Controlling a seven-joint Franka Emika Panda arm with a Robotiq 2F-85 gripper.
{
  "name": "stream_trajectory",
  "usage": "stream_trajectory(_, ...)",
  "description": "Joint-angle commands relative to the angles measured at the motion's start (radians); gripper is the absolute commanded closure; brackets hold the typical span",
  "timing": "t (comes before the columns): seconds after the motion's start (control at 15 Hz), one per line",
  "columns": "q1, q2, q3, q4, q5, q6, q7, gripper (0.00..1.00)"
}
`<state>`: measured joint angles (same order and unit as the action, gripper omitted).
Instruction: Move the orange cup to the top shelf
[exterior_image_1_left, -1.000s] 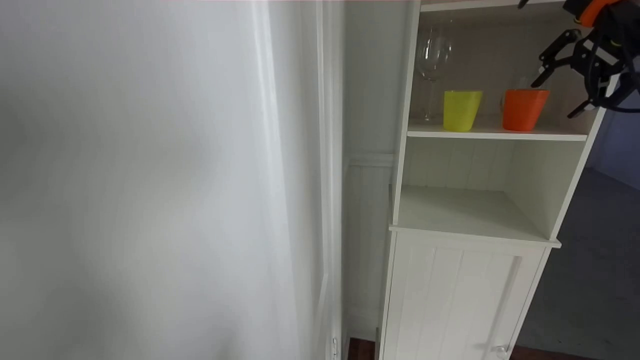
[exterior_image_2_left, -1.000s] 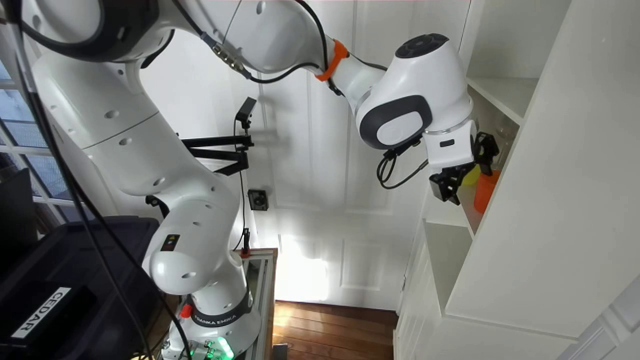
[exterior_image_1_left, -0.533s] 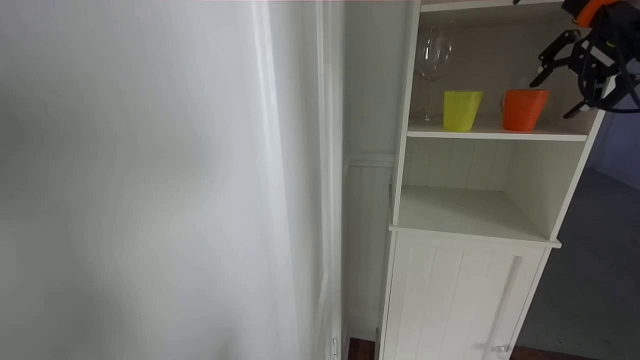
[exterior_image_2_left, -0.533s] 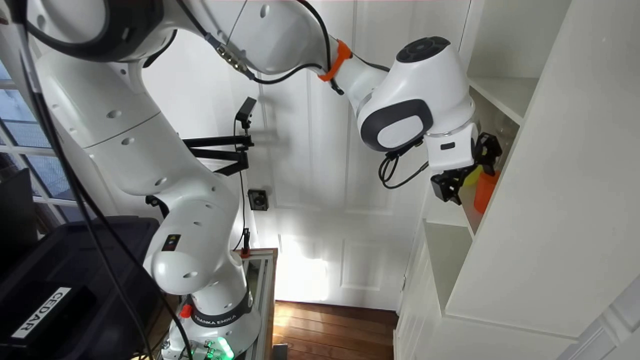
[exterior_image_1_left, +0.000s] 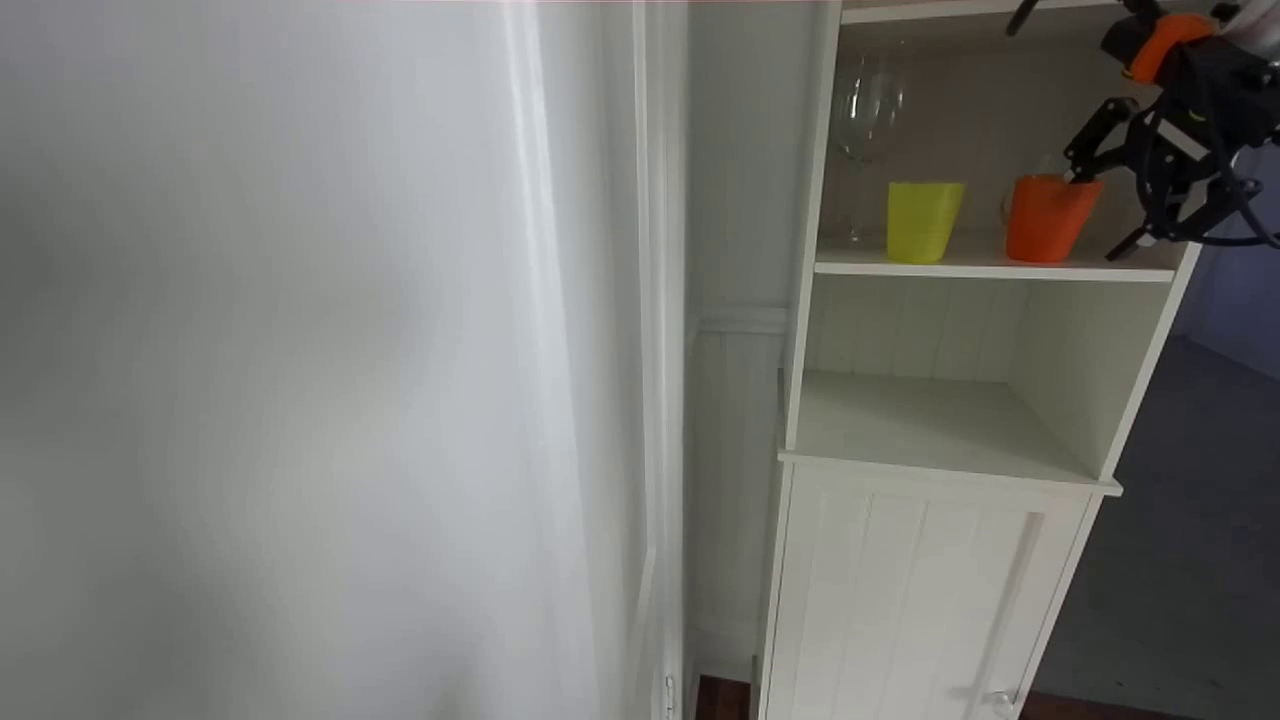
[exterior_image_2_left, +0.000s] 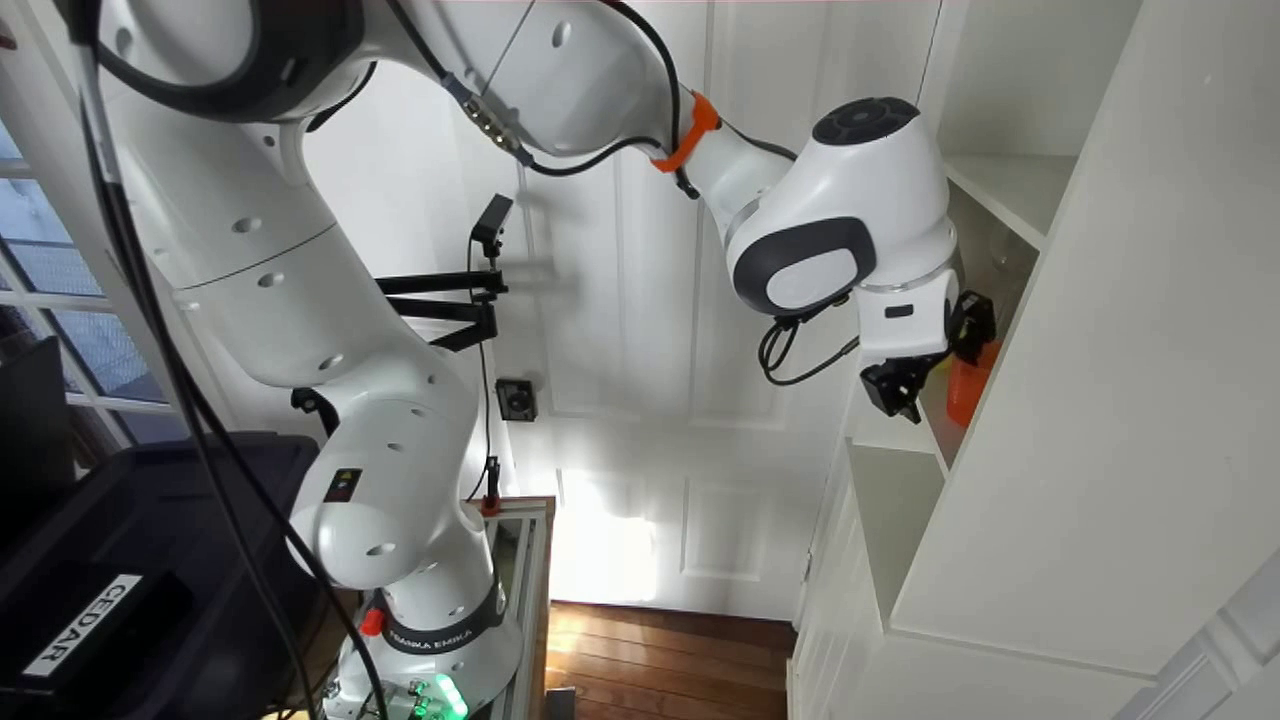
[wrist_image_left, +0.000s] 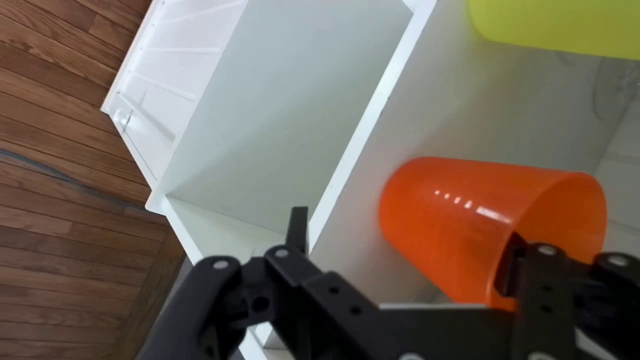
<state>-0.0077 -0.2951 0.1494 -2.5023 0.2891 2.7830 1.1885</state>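
Note:
The orange cup (exterior_image_1_left: 1040, 228) stands upright on the middle shelf (exterior_image_1_left: 980, 270), near its front edge; it shows in both exterior views (exterior_image_2_left: 964, 392) and, mouth toward the right, in the wrist view (wrist_image_left: 445, 215). My gripper (exterior_image_1_left: 1090, 216) is open around the cup's near wall. In the wrist view (wrist_image_left: 402, 232), one finger reaches into the cup's mouth and the other is outside, a gap away from the wall. The inner fingertip is partly hidden by the wall. The top shelf (exterior_image_2_left: 1005, 185) lies above; its front edge shows in an exterior view (exterior_image_1_left: 930, 12).
A yellow-green cup (exterior_image_1_left: 922, 222) stands beside the orange cup on the same shelf. A clear stemmed glass (exterior_image_1_left: 866, 115) is behind it. The cabinet's side wall (exterior_image_2_left: 1100, 400) is close to the gripper. A lower shelf (exterior_image_1_left: 930, 420) lies below.
My gripper has moved down and toward the cup, and one finger has gone from above the rim into the cup's mouth. The cup stays on the shelf. The gripper has begun to close.

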Motion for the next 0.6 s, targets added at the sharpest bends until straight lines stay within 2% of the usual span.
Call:
stream_trajectory(0.0,0.018,-0.014,-0.017,0.013,0.013,-0.051,-0.013,0.47)
stream_trajectory(0.33,0.026,-0.069,-0.039,-0.011,0.017,-0.142,-0.095,0.82)
stream_trajectory(0.47,0.042,-0.095,-0.06,-0.023,0.03,-0.18,-0.173,0.97)
stream_trajectory(0.53,0.05,-0.11,-0.071,-0.035,0.041,-0.188,-0.214,1.0)
